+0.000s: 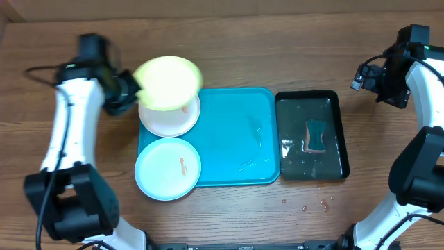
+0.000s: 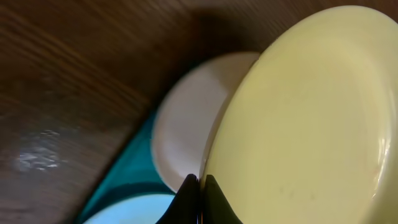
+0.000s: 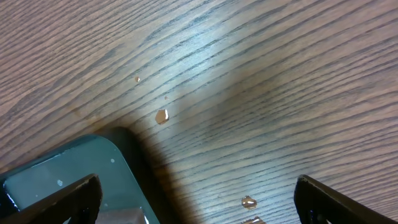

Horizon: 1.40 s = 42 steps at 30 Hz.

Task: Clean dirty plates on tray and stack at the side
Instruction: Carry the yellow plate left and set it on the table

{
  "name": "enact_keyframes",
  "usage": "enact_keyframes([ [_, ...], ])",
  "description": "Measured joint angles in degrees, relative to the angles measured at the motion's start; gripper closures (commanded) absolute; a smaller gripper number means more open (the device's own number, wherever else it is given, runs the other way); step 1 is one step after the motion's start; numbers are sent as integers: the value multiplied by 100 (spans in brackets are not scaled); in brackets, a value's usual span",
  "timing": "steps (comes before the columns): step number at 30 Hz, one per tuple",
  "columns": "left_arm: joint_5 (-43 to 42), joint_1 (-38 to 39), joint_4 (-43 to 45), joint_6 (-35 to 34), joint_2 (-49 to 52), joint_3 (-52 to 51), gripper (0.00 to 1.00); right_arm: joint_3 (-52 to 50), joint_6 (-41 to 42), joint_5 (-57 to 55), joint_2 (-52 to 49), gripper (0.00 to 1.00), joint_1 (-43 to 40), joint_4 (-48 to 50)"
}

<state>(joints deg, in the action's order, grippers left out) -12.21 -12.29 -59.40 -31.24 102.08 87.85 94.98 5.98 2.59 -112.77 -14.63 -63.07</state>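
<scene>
— What kind of place do you have before you, operator?
— You are looking at a robot test bench, more a lab than a kitchen: two white arms (image 1: 68,132) with loose cables (image 1: 41,71) stand at a wood-grain table (image 1: 229,42).
— And the kitchen things?
— Only a staged washing corner: plastic plates (image 1: 163,167) on a turquoise tray (image 1: 236,132), and a black tray (image 1: 298,114) with water and a sponge (image 1: 317,135) (some drops (image 1: 305,206) lie on the wood).

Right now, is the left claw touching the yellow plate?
Touching. The left wrist view shows the left gripper pinching the rim of the yellow plate.
</scene>
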Motion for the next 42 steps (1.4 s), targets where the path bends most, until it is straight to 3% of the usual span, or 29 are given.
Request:
enact_keyframes([
  [6,129,-1438,-264,83,0,0,96,0,-2,0,0,0,0,-4],
  [12,684,-2332,-304,140,0,-48,96,0,-2,0,0,0,0,-4],
  [17,1281,-2586,-138,138,0,-404,96,0,0,0,0,0,0,-2],
  [26,1550,-2568,1069,138,-9,-1805,96,0,-2,0,0,0,0,-4],
  [27,1550,-2568,1099,138,-9,-1853,92,0,2,0,0,0,0,-4],
  [30,1499,-2568,1145,157,-9,-1906,62,0,0,0,0,0,0,-4],
  [31,1423,-2568,1145,208,-9,-1904,50,0,0,0,0,0,0,-2],
  [33,1086,-2568,1078,466,-9,-1884,16,0,-4,-2,2,0,0,-2],
  [34,872,-2568,1001,623,-9,-1845,15,0,-2,2,0,0,0,-4],
  [36,433,-2559,772,839,-9,-1655,24,0,0,0,0,0,0,-7],
  [42,-431,-2332,114,1239,-11,-575,60,0,0,-2,0,0,0,-7],
])
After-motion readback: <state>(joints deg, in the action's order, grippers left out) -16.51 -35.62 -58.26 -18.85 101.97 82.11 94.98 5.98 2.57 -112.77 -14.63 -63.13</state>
